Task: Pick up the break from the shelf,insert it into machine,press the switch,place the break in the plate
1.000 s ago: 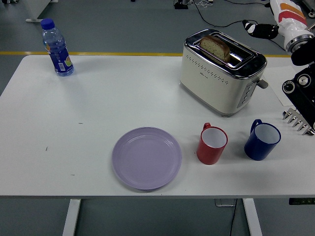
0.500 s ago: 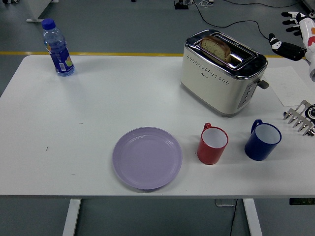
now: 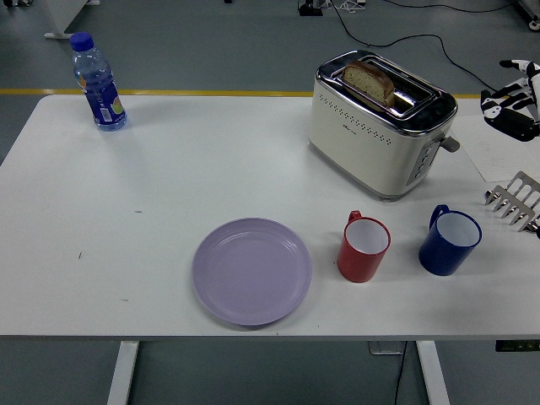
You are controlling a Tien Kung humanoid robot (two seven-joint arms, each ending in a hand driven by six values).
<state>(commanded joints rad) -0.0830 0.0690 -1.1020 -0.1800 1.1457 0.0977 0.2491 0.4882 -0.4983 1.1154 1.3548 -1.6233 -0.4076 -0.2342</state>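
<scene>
A slice of bread [image 3: 371, 80] stands in the near slot of the cream and chrome toaster [image 3: 375, 126] at the table's back right, its top sticking out. The toaster's lever [image 3: 450, 143] is on its right end. A lilac plate [image 3: 251, 270] lies near the front edge, with nothing on it. A metal rack [image 3: 516, 200] sits at the right edge. My right hand [image 3: 512, 105] hovers at the right edge, right of the toaster, fingers spread and holding nothing. The left arm is not visible.
A red mug [image 3: 364, 247] and a blue mug [image 3: 450, 240] stand in front of the toaster. A blue water bottle [image 3: 99, 82] stands at the back left corner. A sheet of paper [image 3: 498, 152] lies under the rack area.
My right arm has drawn back off the table; the hand dropped from the top right corner to beside the toaster's right end. Bread and toaster have not moved.
</scene>
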